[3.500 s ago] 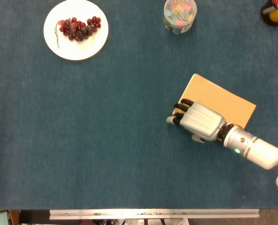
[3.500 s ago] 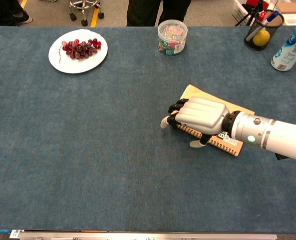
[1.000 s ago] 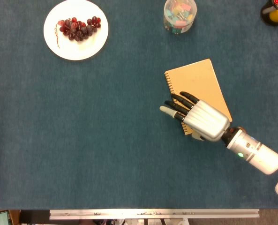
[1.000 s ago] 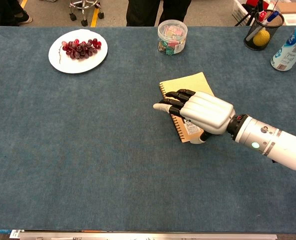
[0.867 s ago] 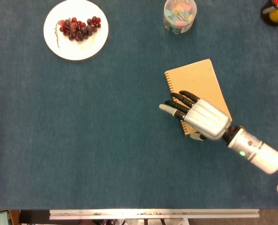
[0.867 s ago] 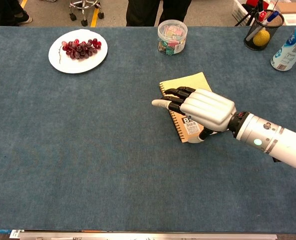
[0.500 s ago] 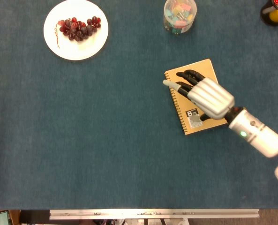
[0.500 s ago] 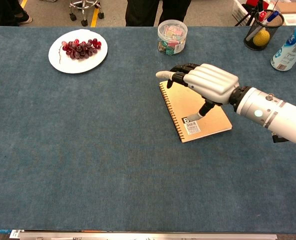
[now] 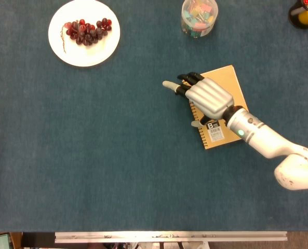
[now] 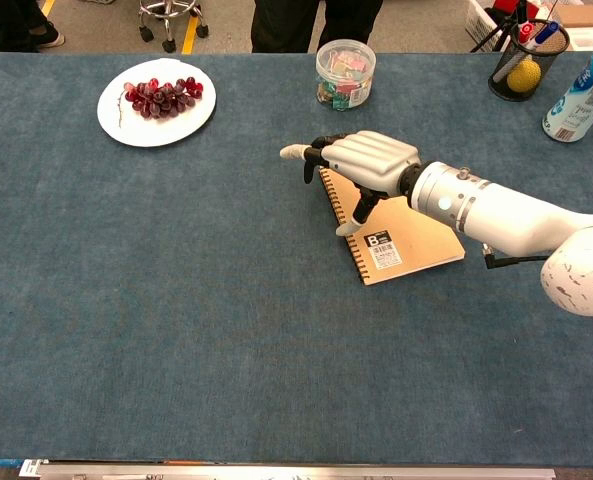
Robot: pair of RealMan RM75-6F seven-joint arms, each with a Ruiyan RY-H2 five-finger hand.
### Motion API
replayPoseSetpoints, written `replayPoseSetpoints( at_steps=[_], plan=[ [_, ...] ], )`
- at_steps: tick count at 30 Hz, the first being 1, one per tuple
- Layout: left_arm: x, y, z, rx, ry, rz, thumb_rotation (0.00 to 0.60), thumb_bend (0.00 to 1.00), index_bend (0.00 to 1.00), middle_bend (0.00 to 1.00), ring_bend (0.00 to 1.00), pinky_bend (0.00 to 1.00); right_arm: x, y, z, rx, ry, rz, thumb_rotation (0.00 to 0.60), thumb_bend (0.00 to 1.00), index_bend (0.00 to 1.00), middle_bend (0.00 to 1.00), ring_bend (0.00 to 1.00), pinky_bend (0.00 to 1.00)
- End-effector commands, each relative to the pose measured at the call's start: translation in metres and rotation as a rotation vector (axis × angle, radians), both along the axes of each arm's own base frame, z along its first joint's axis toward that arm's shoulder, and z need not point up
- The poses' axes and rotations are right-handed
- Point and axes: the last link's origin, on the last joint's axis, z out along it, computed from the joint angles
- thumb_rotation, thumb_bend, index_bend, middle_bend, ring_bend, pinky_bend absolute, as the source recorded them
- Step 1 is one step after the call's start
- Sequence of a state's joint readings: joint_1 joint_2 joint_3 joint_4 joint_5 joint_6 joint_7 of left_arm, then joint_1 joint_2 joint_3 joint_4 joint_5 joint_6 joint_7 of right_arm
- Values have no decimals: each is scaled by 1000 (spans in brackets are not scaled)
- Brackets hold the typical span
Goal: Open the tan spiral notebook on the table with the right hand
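Notebook (image 10: 401, 225) closed, flat right of table centre, spiral edge left. Right hand (image 10: 361, 162) above spiral edge, fingers extended, grasping nothing. Advice: get thumb under cover at free edge, lift slowly, avoid dragging book.

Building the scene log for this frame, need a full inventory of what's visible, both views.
notebook: 1, tan, spiral-bound, closed, right of table centre
plate: 1, white, far left
grapes: 1 bunch, dark red, on the plate
jar: 1, clear, colourful bits inside, far edge, beyond the notebook
pen cup: 1, black mesh, far right
bottle: 1, white and blue, far right edge
table: 1, blue cloth
people and chair base: dark legs beyond the table, chest view only
right hand: 1, silver with black fingers, over the notebook's spiral edge, holding nothing
left hand: not in view
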State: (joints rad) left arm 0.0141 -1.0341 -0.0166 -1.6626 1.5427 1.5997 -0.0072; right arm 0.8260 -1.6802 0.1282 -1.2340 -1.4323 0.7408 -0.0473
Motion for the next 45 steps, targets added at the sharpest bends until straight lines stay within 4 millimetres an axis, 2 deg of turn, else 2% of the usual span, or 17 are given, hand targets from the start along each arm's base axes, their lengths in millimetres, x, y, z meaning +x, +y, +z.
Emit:
replayPoseSetpoints(
  at_steps=[1,12,18,26,31,38,45],
  plan=[
    [-2,-1,1,4,-2,6,600,408,135,106,97,140,0,-4,-3,-1,11,-12,600,59,73,331,95,131],
    [-4,1,0,1,-3,5,600,408,135,106,97,140,-9,-13,-9,-6,59,-62,600,61,70,337,95,131],
    [-4,1,1,6,-1,1,600,408,135,106,97,140,-16,-16,-4,-21,75,-77,600,62,60,337,96,131],
    [-4,3,0,3,-1,-5,600,408,135,106,97,139,-39,-10,21,-54,94,-112,600,61,37,344,95,131],
    [-3,3,-1,-1,-3,-13,600,408,135,106,97,139,-48,6,49,-73,57,-81,600,60,36,320,95,131],
    [-2,3,-2,-6,-3,-10,600,408,135,106,97,139,-99,27,99,-177,186,50,600,3,30,244,90,131],
    [6,5,-8,-26,-12,-28,600,408,135,106,97,139,-139,37,112,-223,275,97,600,0,15,165,50,131]
  ],
)
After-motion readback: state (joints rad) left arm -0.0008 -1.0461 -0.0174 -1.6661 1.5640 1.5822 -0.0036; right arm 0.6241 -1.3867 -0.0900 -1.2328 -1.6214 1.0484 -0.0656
